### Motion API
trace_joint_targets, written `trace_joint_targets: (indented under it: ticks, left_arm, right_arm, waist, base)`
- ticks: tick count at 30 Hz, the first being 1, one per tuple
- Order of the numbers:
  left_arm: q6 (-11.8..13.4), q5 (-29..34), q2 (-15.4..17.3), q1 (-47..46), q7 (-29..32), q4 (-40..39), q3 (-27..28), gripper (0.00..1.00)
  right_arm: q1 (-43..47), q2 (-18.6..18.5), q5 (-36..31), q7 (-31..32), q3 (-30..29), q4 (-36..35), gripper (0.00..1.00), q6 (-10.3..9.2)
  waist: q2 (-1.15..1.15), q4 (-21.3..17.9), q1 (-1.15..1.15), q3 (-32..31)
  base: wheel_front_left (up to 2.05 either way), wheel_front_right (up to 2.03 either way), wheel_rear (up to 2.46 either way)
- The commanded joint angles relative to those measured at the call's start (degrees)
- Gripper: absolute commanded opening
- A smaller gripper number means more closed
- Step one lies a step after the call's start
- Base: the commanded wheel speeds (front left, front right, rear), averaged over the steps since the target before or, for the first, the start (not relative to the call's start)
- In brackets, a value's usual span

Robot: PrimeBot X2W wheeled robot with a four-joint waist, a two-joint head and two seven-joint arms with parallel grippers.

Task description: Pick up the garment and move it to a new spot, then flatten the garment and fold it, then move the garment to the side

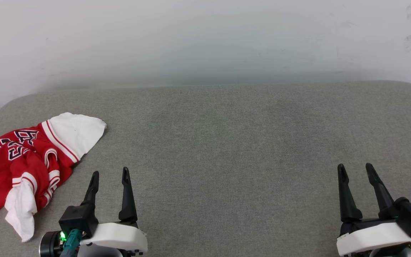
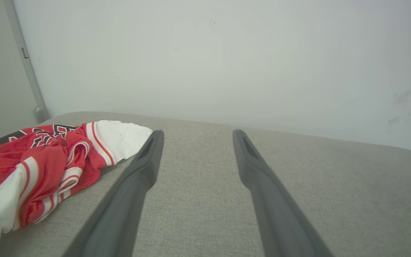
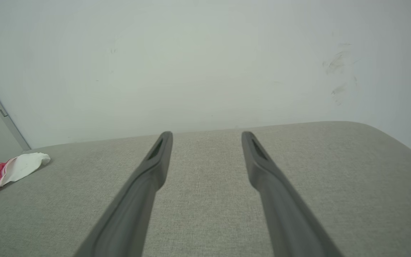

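The garment is a red shirt with white sleeves, striped trim and black lettering. It lies crumpled at the left edge of the grey padded surface. The left wrist view has the garment at its left side, and in the right wrist view the garment sits far off at the left edge. My left gripper stands open just right of the garment, apart from it, nothing between its fingers. My right gripper is open too, far to the right over bare fabric.
A pale wall rises right behind the grey surface. The surface has rounded back corners and a left edge close beside the garment. A grey vertical strip runs down the wall at the far left.
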Motion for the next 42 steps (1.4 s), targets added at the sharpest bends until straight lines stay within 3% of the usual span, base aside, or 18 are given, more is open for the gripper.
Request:
trace_joint_targets:
  ticks: [1,23,42]
  left_arm:
    - [-0.3,1.0,-0.2,0.3,-0.6,-0.4,0.3,1.00]
    - [-3.0,8.6,-1.5,1.5,-2.9,0.0,2.4,1.00]
    - [-4.0,4.1,-1.6,1.1,-2.8,1.9,2.7,1.00]
  right_arm:
    - [0.6,0.1,-0.8,-0.5,-0.1,-0.5,1.00,0.00]
    - [1.7,0.1,-5.6,-2.8,-0.5,-0.3,1.00,0.00]
    - [1.6,0.1,-2.7,-2.8,-0.8,0.8,1.00,0.00]
  waist:
    - [0.00,0.0,0.00,0.0]
    - [0.00,-0.1,0.00,0.1]
    - [0.00,0.1,0.00,0.3]
  base:
    - [0.00,0.00,0.00]
    - [0.00,0.00,0.00]
    - [0.00,0.00,0.00]
